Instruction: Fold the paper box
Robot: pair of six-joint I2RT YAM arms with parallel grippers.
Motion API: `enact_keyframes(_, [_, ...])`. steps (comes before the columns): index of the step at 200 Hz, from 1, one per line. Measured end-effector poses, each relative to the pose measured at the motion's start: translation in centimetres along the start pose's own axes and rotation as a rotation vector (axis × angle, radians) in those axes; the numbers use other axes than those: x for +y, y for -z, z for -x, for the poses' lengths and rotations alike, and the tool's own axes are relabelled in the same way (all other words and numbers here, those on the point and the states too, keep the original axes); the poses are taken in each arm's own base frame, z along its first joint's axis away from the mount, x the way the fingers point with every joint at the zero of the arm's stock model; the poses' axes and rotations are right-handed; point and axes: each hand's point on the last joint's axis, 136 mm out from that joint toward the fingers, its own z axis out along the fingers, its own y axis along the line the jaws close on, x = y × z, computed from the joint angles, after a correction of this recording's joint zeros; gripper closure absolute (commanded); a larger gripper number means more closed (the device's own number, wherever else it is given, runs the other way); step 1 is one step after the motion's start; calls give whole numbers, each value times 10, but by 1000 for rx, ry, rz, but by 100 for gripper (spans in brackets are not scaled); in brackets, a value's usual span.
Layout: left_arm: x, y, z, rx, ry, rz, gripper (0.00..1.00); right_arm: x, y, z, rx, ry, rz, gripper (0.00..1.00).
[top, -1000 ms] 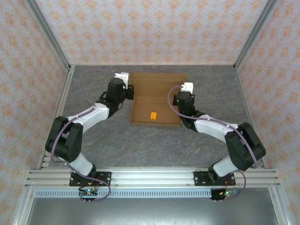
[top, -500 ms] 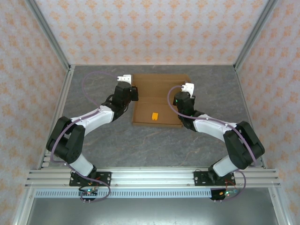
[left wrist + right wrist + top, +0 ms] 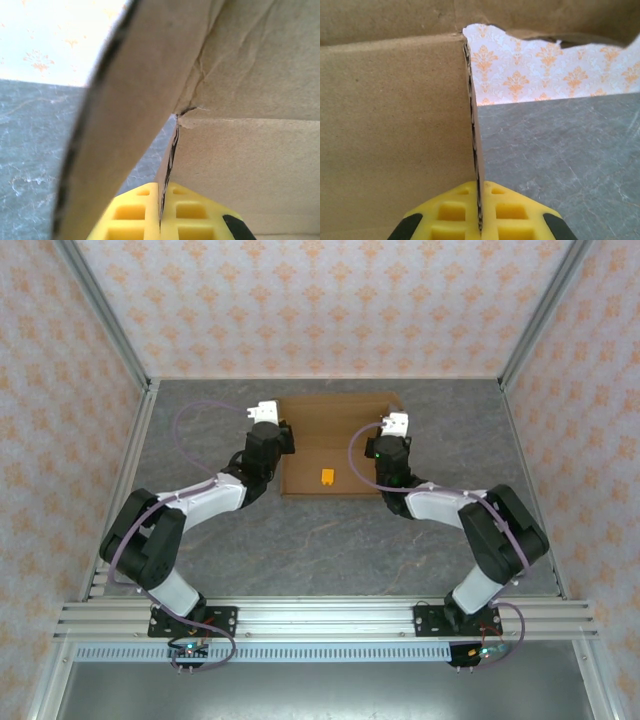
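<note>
The brown paper box (image 3: 335, 430) lies at the back middle of the grey table, its side panels raised. My left gripper (image 3: 283, 437) is shut on the box's left side wall; in the left wrist view the cardboard edge (image 3: 170, 165) runs between the yellow pads (image 3: 132, 212), and a tilted flap (image 3: 125, 100) leans across the left. My right gripper (image 3: 384, 438) is shut on the box's right side wall; the wall's edge (image 3: 474, 125) stands upright between its yellow pads (image 3: 512, 212). A tiny orange-yellow piece (image 3: 327, 477) rests on the box floor.
Grey marbled table (image 3: 330, 540) stretches in front of the box and to both sides. Patterned walls (image 3: 320, 300) and metal posts (image 3: 105, 310) enclose the cell. A rail (image 3: 320, 618) carries both arm bases at the near edge.
Both grippers have moved only a little with the side walls held. The box looks narrower and shorter from above as its sides stand up; the left arm shifted right.
</note>
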Motion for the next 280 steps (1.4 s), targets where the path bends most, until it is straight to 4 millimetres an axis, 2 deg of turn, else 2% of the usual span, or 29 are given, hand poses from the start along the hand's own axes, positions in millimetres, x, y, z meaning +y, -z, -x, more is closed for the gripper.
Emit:
enact_keyframes(23, [1, -4, -1, -22, -7, 9, 100, 0, -7, 2, -28, -5, 17, 100])
enact_keyframes(60, [11, -4, -22, -23, -27, 28, 100, 5, -10, -20, -21, 16, 55, 100])
enact_keyframes(74, [12, -4, -22, -38, -21, 25, 100, 5, -9, -27, -19, 27, 63, 100])
enact_keyframes(95, [13, -1, -24, -52, -16, 29, 100, 6, -7, -27, -36, 28, 77, 100])
enact_keyframes(150, [12, 7, -30, -89, -18, 27, 100, 4, 1, -33, -54, 19, 101, 100])
enact_keyframes(224, [14, 16, -39, -110, -21, 16, 100, 3, 12, -40, -70, 7, 126, 92])
enact_keyframes(280, [17, 25, -44, -124, -20, 31, 100, 5, 31, -54, -38, -23, 110, 91])
